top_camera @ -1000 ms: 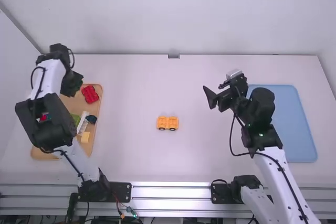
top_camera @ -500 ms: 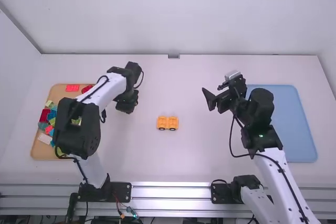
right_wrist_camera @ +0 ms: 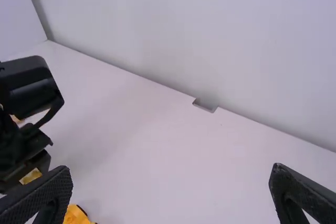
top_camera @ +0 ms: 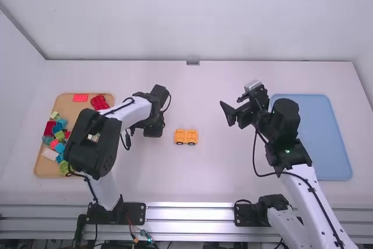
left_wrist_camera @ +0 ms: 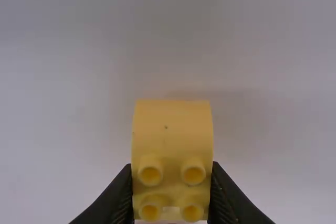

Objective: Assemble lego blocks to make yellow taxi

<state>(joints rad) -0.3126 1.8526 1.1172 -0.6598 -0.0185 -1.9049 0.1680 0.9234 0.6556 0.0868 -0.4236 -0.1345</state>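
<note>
Yellow block (left_wrist_camera: pixel 172 124) | left fingers (top_camera: pixel 154 131): gripping it | right fingers (top_camera: pixel 227 111): wide apart

Yellow studded block (left_wrist_camera: pixel 172 129) clamped between two black jaws, rounded end outward, four studs showing, pale surface beyond

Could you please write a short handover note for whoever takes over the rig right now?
Left gripper: closed on a yellow block, just left of the wheeled piece.
Right gripper: open, holding nothing, to the right of the wheeled piece.
Parts: the orange-yellow wheeled piece sits mid-table; loose blocks in several colours are in the tan tray on the left.
Done: wheeled piece is out on the table and a yellow block is picked.
Left to do: the held block isn't joined to the wheeled piece; fitting it there is probably next, then whatever else the taxi needs.
</note>
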